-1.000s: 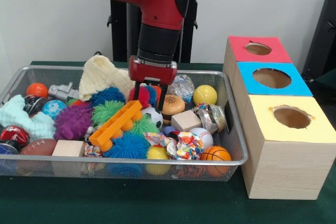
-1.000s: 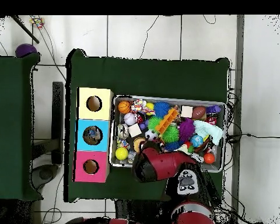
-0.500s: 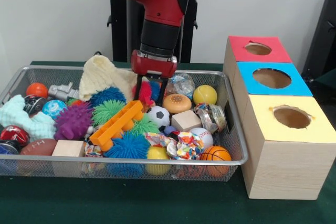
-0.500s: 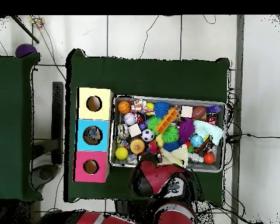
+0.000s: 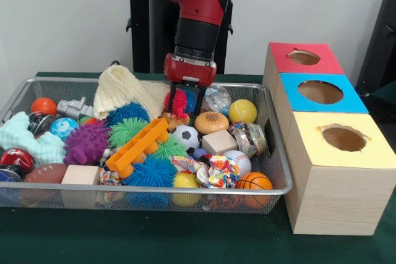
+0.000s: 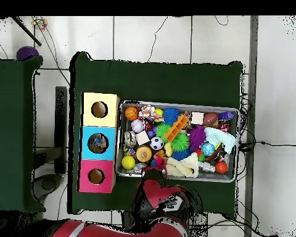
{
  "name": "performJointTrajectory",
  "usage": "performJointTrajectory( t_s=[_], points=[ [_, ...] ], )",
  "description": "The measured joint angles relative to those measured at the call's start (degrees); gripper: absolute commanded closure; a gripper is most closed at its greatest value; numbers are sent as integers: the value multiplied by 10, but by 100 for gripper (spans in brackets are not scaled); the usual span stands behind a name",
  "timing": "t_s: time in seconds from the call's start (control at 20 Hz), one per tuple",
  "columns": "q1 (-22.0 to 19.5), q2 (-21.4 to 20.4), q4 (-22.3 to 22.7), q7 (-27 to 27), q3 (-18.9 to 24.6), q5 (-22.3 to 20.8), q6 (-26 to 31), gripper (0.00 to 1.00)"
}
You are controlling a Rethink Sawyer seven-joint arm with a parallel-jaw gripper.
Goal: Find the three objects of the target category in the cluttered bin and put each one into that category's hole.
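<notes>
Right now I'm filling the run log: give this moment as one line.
stage: reaching | tool: open around spiky ball | position: in bin | holes: red, blue, yellow boxes beside bin

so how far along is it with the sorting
The blue hole seems to hold something already in the overhead view; the red hole and yellow hole look empty. In hand: nothing; the gripper is open around a red and blue spiky ball, down in the bin. Left: grasping a toy, lifting it and dropping it into a hole. How many more remain is unclear.
</notes>
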Motion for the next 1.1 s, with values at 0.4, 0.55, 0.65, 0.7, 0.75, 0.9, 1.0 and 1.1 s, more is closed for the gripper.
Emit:
performJointTrajectory(
  t_s=[0.4, 0.55, 0.65, 0.7, 0.75, 0.9, 1.0, 1.1],
  points=[
    [-1, 2, 16, 0, -10, 6, -28, 0],
    [-1, 2, 20, 0, -10, 6, -30, 0],
    [-1, 2, 22, 0, -10, 6, -30, 0],
    [-1, 2, 22, 0, -10, 6, -30, 0],
    [0, 2, 23, 0, -10, 6, -30, 0],
    [0, -1, 24, 0, -10, 6, -30, 0],
    [0, -4, 26, 0, -9, 6, -30, 0],
    [0, -10, 33, 0, -6, 6, -30, 0]
  ],
)
